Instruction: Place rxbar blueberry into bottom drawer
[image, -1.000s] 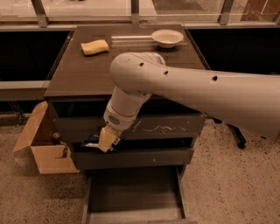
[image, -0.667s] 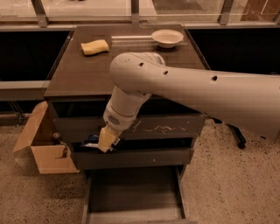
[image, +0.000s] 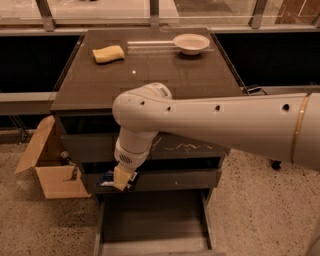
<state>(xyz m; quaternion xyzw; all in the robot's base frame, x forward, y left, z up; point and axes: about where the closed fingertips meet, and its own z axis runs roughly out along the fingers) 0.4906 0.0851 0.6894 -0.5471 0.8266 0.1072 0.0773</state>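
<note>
Blue snack bar (image: 105, 179) clamped around its middle by gripper (image: 121, 180), over open bottom drawer (image: 150, 222); probably light, slick wrapper, so mid-length grip is safer.

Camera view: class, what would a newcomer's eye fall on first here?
The big white arm sweeps across the cabinet, its pincer holding the rxbar blueberry before the middle drawer. Below, the bottom drawer stands open; on top lie a yellow sponge and white bowl.
</note>
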